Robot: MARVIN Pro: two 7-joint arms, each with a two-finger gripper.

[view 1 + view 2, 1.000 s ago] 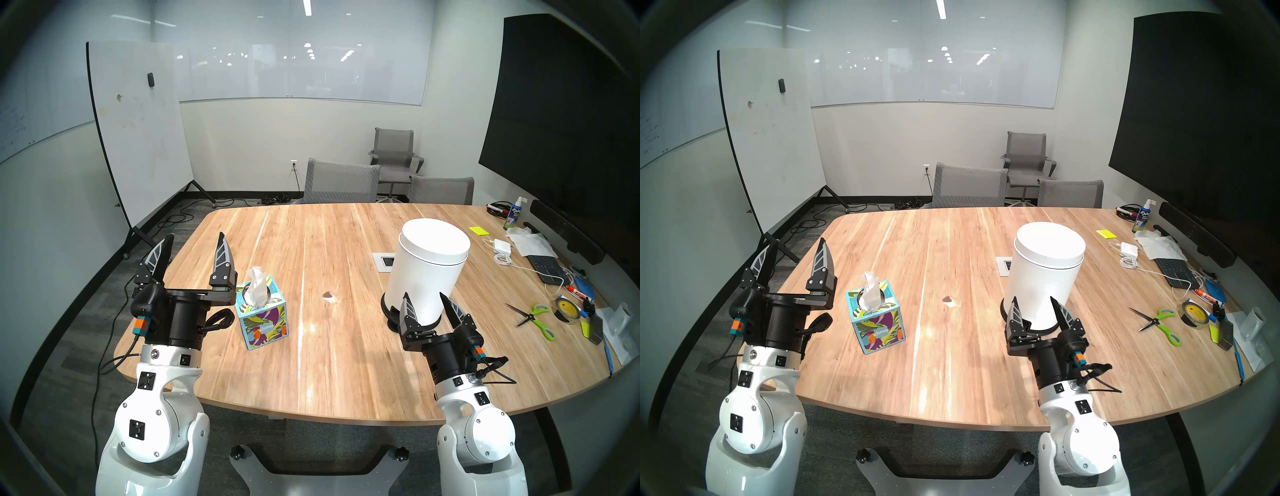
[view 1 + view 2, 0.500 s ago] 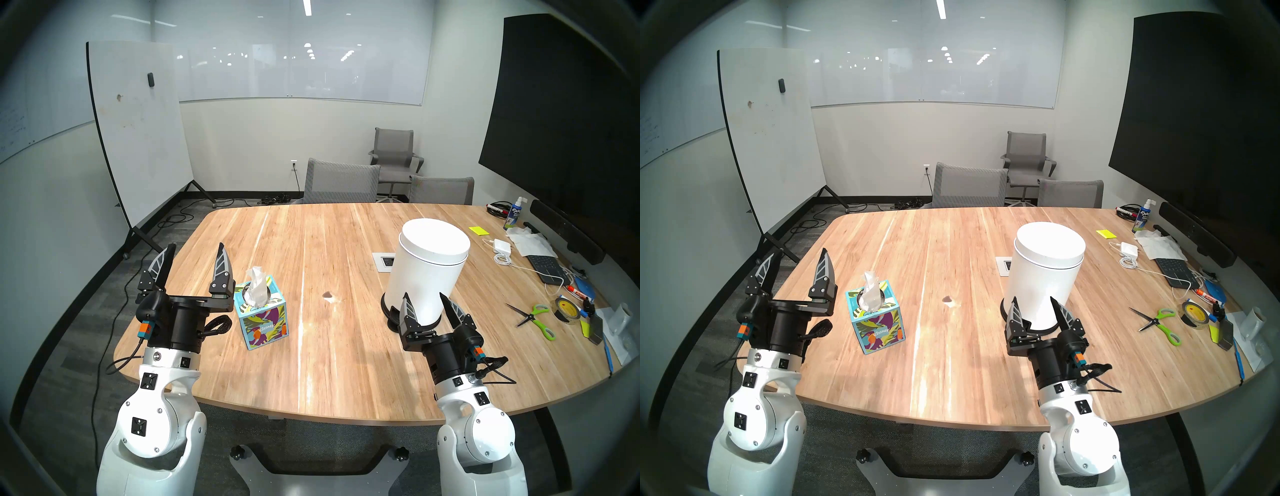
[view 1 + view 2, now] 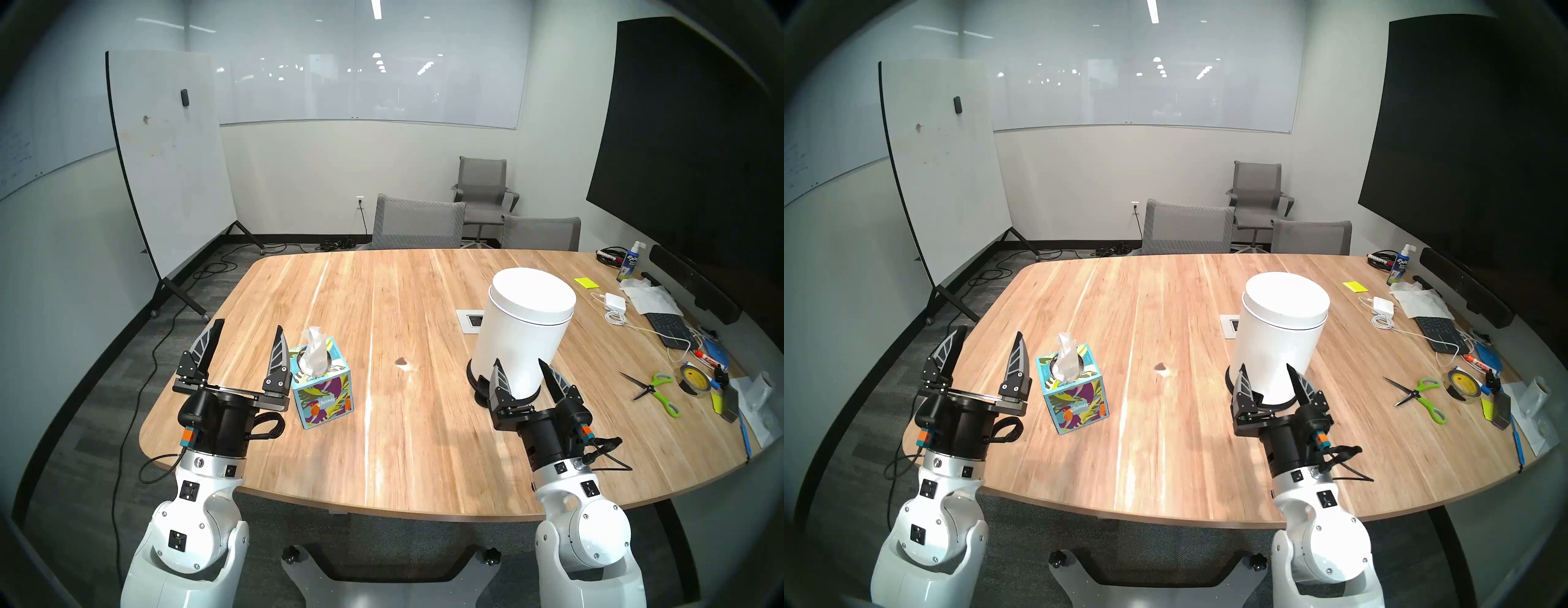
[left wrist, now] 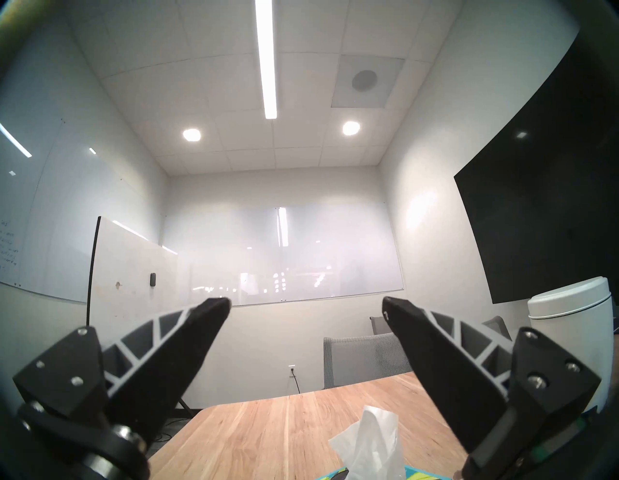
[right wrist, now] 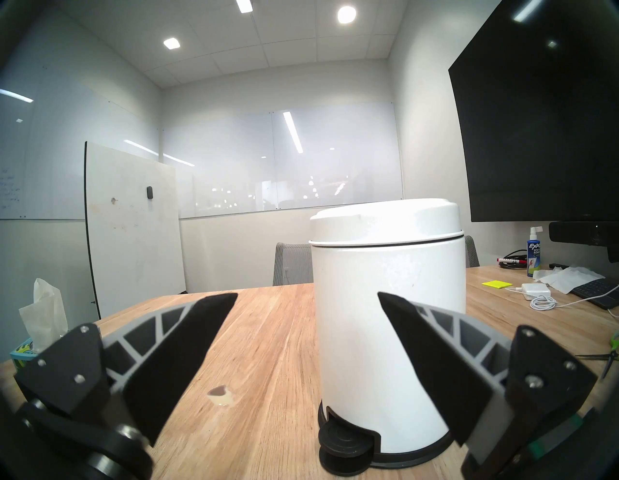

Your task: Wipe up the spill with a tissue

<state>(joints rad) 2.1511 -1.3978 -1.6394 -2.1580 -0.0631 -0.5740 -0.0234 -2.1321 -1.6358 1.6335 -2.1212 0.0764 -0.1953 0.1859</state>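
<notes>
Basically nothing is done yet: the spill (image 3: 401, 361) is sitting untouched on the desk (image 3: 407, 446), a small dark brown blotch with a pale glossy edge, to the right of the tissue box (image 3: 321, 384) and well apart from it. The tissue (image 3: 314, 346) is sticking up out of that box's top opening, not pulled out. The left gripper (image 3: 248, 335) is hanging just to the left of the tissue box, jaws spread wide and empty, tips pointing up and away, not touching the box as far as the head view shows. The right gripper (image 3: 518, 368) is sitting far to the right of the tissue box, jaws also wide and holding nothing, with the white pedal bin (image 3: 524, 331) right in front of them. Judging by this, everything is left: grabbing the tissue, pulling it free, carrying it over to the spill, wiping. The left arm is looking like the likely one for the pull, being nearest.
</notes>
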